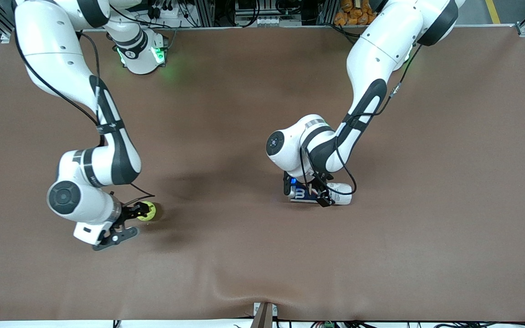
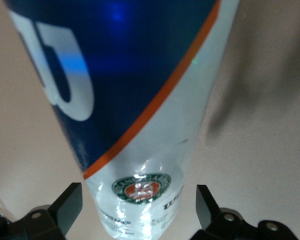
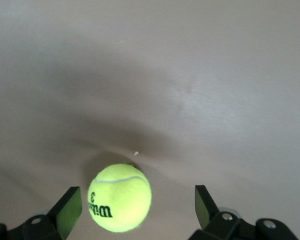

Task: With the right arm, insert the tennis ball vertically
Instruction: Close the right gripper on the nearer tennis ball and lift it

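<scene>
Here, starting at the right arm's end of the worktop (image 1: 253,91), we see the tennis ball (image 1: 146,211) resting on the brown surface, toward the edge nearest the front camera and well in from the corner. The right pincer (image 1: 128,223) is above it with its fingers spread wide; in the right wrist view the ball (image 3: 120,197) sits between the two black fingers (image 3: 65,210), nearer one of them, with open space to the other, and nothing is gripped yet. So the relation that matters is already close to right: the ball lies below the open span, and we judge that the pincer needs only to centre, lower and close.

Moving toward the middle of the worktop, the left pincer (image 1: 308,193) is down over the tennis ball can (image 1: 321,193), which lies on its side with its long axis roughly parallel to that near edge. In the left wrist view the can (image 2: 140,110) runs straight out between the parted fingers (image 2: 210,210), which straddle its clear end without clearly pressing it. We judge the can must stand upright before a vertical insertion can work.
</scene>
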Robot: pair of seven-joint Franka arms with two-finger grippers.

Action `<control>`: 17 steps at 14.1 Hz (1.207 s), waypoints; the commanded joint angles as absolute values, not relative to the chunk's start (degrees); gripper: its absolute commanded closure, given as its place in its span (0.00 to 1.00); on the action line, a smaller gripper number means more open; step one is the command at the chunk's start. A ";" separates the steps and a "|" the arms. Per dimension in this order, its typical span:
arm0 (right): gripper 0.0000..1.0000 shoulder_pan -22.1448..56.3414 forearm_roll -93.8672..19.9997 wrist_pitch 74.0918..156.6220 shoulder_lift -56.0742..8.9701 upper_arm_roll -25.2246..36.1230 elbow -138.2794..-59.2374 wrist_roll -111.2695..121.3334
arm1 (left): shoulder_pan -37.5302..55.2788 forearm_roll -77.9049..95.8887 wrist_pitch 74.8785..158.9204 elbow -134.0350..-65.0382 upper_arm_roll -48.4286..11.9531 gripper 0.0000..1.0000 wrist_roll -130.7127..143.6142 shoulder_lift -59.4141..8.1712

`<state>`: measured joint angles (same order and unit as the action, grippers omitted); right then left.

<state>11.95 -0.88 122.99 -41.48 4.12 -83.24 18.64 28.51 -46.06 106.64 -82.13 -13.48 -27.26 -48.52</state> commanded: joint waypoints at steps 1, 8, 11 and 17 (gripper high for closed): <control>0.00 12.48 -0.70 123.22 -42.01 4.48 -84.80 22.06 | 29.27 -47.11 105.47 -80.16 -12.83 0.00 -26.54 -49.83; 0.00 13.27 -0.97 123.66 -44.12 4.39 -87.28 24.86 | 29.44 -47.46 105.73 -79.98 -11.87 0.00 -26.81 -50.89; 0.00 13.27 -0.88 125.06 -44.74 4.39 -87.01 26.54 | 29.79 -47.46 106.00 -79.19 -11.78 0.00 -27.16 -51.59; 0.58 12.84 -1.14 127.09 -44.91 4.39 -86.92 26.37 | 29.62 -47.37 106.88 -79.19 -11.78 0.17 -26.37 -51.94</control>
<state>13.08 -0.89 126.12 -44.72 4.21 -87.13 25.00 28.76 -46.06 106.85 -80.78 -12.40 -27.25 -50.84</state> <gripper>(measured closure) 0.189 0.075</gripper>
